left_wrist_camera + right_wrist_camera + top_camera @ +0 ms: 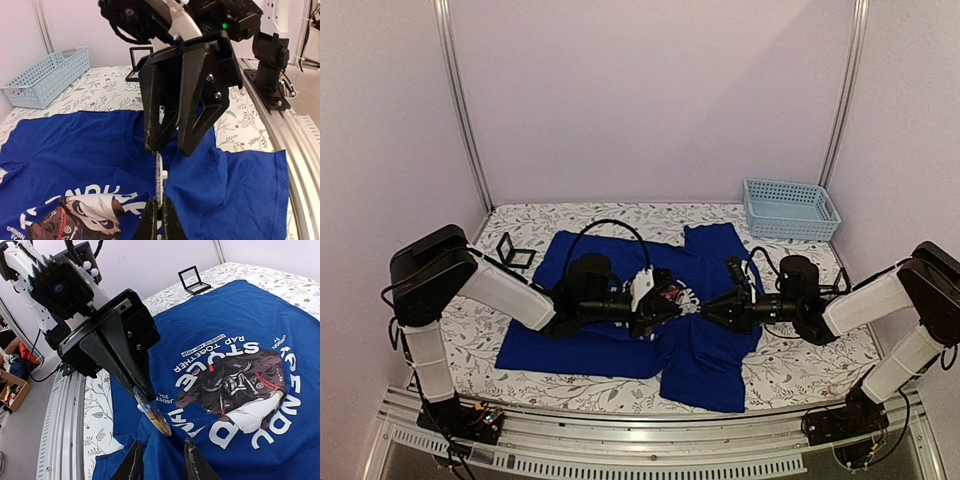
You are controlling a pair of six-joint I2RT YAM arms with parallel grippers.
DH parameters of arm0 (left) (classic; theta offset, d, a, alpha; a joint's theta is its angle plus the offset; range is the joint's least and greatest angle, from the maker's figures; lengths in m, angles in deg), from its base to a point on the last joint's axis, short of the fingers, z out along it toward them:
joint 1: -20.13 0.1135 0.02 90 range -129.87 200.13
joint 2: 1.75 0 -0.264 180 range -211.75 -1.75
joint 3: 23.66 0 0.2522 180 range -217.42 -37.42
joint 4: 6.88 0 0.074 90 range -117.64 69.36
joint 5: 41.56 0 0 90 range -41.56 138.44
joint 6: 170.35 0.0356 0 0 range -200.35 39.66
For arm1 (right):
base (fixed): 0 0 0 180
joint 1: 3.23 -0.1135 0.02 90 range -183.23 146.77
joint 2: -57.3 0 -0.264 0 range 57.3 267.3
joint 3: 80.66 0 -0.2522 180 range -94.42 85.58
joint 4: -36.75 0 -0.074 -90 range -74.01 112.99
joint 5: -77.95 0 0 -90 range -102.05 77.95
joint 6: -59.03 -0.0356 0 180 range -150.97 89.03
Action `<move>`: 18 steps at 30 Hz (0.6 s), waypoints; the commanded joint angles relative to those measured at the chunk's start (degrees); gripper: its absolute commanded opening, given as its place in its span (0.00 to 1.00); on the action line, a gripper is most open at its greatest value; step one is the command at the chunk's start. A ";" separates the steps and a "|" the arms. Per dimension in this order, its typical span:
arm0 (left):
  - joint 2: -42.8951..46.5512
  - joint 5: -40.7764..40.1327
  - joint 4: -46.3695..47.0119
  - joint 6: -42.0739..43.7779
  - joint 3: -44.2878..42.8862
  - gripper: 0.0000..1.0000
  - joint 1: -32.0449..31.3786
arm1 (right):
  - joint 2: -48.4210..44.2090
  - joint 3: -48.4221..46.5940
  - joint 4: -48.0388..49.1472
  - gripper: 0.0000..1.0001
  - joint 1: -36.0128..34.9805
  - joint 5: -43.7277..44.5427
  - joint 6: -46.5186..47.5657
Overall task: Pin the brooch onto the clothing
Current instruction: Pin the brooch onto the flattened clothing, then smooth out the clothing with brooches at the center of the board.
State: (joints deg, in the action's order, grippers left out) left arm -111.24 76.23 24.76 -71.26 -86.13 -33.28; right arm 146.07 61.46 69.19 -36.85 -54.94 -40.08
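Note:
The royal-blue T-shirt point(710, 360) lies rumpled on the floral table cover, its panda print point(240, 385) face up. My left gripper point(160, 222) is shut on the lower edge of the brooch point(160, 175), a thin round disc held edge-on with a white stud on its back. In the right wrist view the brooch point(152, 412) tilts over a raised fold of cloth. My right gripper point(164, 460) faces the left one tip to tip, with its jaws a little apart and empty above the T-shirt point(165, 445). The two grippers meet over the shirt's middle point(688, 304).
A light-blue basket point(790, 208) stands at the back right corner. A small open black box point(515, 252) sits left of the shirt. The table's metal front rail point(650, 440) runs along the near edge.

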 commanded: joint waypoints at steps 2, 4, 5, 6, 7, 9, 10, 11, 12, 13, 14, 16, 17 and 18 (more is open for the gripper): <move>0.40 -9.22 -1.65 7.45 0.26 0.00 -3.54 | -4.58 -1.57 -10.44 0.27 0.35 13.03 1.22; -0.08 -14.28 -3.23 12.22 0.38 0.00 -6.09 | -4.66 -3.91 -16.86 0.28 1.03 22.99 -1.33; -0.31 -16.74 -3.42 14.22 0.70 0.00 -7.08 | -4.51 -4.76 -19.12 0.28 1.70 27.00 -2.23; -0.50 -18.71 -4.00 16.02 0.87 0.02 -8.15 | -4.08 -5.62 -21.60 0.28 2.18 30.61 -3.43; -0.51 -20.77 -5.46 17.67 0.74 0.06 -9.14 | -3.49 -7.01 -24.29 0.29 2.40 34.19 -4.18; -0.31 -23.53 -10.26 20.41 -0.36 0.20 -11.51 | -2.45 -9.07 -29.58 0.29 2.62 39.61 -5.78; -0.09 -24.03 -13.20 21.41 -1.06 0.27 -12.59 | -1.87 -9.78 -31.06 0.29 2.87 40.77 -6.53; 0.03 -24.02 -16.67 22.17 -1.99 0.32 -13.81 | -0.64 -10.72 -32.38 0.30 3.39 41.20 -7.43; 0.00 -24.08 -19.74 22.27 -2.88 0.36 -14.90 | 0.17 -11.75 -33.66 0.30 3.77 41.51 -8.02; 0.02 -24.38 -22.42 21.78 -3.71 0.38 -15.87 | 1.36 -12.86 -35.14 0.29 3.89 42.30 -8.41; 0.12 -24.86 -24.85 20.18 -4.37 0.39 -16.79 | 3.12 -14.07 -36.67 0.30 3.92 43.57 -8.46; 1.65 -25.17 -28.55 17.15 -5.03 0.41 -18.15 | 5.67 -16.34 -38.74 0.30 4.12 45.63 -8.48; 3.20 -24.89 -29.82 15.60 -4.72 0.41 -18.59 | 6.89 -17.81 -39.77 0.30 4.30 46.39 -8.00; 5.19 -24.55 -30.21 13.93 -4.16 0.43 -18.73 | 9.19 -19.51 -41.27 0.30 4.43 47.21 -7.23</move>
State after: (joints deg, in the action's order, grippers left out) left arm -111.15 53.32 3.89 -53.19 -89.61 -50.24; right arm 150.16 46.65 36.18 -33.09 -14.57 -46.90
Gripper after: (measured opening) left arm 0.408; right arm 0.297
